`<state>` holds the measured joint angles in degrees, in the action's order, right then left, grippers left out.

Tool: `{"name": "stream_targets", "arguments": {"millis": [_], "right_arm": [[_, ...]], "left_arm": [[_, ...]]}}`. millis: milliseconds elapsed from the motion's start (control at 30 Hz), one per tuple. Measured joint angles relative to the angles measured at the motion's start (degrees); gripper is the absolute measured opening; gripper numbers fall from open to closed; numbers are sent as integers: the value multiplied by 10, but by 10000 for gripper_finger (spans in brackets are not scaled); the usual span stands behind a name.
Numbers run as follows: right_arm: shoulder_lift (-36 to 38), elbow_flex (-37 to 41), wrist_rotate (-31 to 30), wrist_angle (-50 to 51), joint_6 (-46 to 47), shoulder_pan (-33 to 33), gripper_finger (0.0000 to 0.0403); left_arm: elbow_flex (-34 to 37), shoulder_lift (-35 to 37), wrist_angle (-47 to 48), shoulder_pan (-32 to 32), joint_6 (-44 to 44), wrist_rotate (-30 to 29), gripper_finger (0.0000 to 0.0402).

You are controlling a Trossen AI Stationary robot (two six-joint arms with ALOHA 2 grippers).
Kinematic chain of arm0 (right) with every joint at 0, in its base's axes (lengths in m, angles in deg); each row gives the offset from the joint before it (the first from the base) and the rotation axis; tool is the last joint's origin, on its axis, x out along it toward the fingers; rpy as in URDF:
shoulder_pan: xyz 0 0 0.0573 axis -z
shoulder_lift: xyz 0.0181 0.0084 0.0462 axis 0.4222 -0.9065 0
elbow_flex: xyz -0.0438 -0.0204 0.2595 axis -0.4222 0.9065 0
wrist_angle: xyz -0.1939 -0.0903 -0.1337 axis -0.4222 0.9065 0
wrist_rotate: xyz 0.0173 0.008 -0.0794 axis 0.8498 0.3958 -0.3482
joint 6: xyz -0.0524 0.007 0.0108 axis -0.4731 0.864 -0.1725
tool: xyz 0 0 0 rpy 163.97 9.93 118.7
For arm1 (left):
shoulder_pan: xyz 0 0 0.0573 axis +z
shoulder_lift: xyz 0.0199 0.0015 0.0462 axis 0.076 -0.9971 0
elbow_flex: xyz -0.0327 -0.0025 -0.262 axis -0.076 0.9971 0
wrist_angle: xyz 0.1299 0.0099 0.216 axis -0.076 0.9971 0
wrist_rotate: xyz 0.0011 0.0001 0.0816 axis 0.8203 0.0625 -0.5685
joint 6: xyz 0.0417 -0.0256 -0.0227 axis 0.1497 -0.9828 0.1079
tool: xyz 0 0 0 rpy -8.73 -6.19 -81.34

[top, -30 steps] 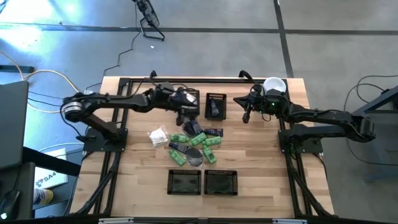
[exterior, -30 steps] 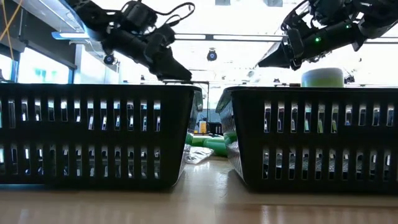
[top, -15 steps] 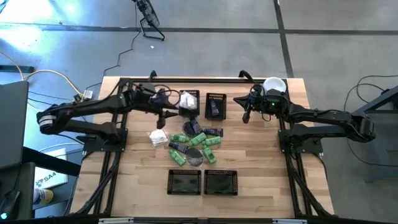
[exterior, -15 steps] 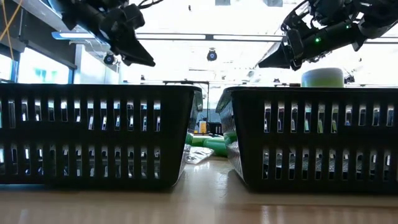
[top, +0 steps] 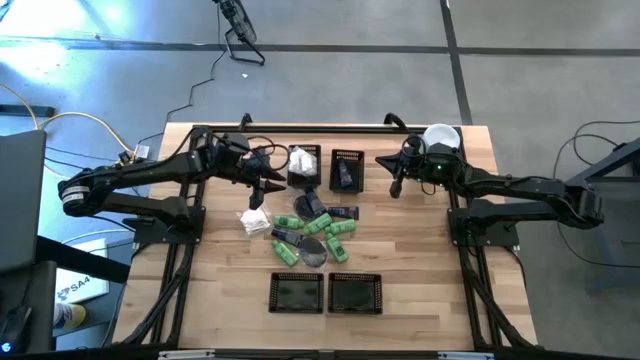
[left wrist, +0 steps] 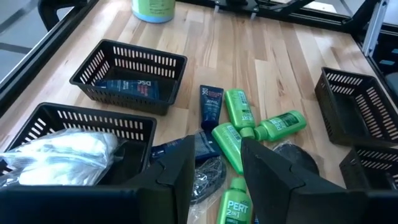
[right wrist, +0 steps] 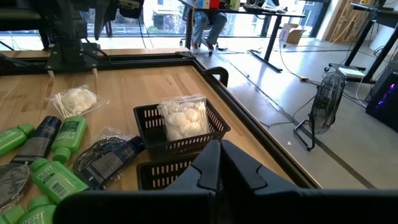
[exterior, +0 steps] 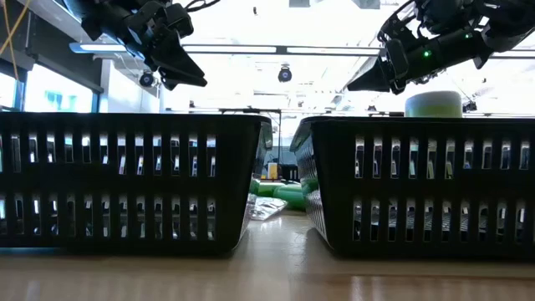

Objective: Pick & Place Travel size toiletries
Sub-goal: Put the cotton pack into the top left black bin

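My left gripper (top: 268,184) hangs over the table just left of the far baskets, fingers parted, nothing in them. White packet (top: 255,221) is loose on the wood below it. The far left basket (top: 303,176) already holds a white crinkly packet (top: 300,159); the far right basket (top: 347,182) holds a dark blue item (left wrist: 127,88) marked "DSC". The pile of green bottles (top: 318,228), dark tubes and a grey disc (top: 314,251) is unsorted mid-table. Both near baskets (top: 326,293) look empty. So maybe two placed, most left. Labels: "PERT 2in1" on a green bottle (left wrist: 234,206). My right gripper (top: 396,187) is clenched empty, parked by the pale-green cylinder (top: 441,137).
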<state>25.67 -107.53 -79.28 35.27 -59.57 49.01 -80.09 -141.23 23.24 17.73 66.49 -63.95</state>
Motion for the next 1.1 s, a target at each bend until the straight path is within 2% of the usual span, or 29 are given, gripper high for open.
{"name": "stream_targets", "arguments": {"millis": [200,367,567,633,833,900,1100], "right_arm": [[0,0,0,0,0,0,5],[0,0,-2,0,-11,0,5],[0,0,-2,0,-11,0,5],[0,0,-2,0,-14,0,5],[0,0,-2,0,-16,0,5],[0,0,-2,0,-20,0,5],[0,0,-2,0,-26,0,5]], "left_arm": [[0,0,-10,0,-9,-5,127],[5,0,-14,-14,-45,-66,127],[93,3,-138,-69,-62,-86,127],[113,4,-150,-80,-75,-110,127],[98,13,44,-79,-204,-177,127],[84,13,110,-79,-241,-179,127],[32,13,207,-83,-294,-175,127]]}}
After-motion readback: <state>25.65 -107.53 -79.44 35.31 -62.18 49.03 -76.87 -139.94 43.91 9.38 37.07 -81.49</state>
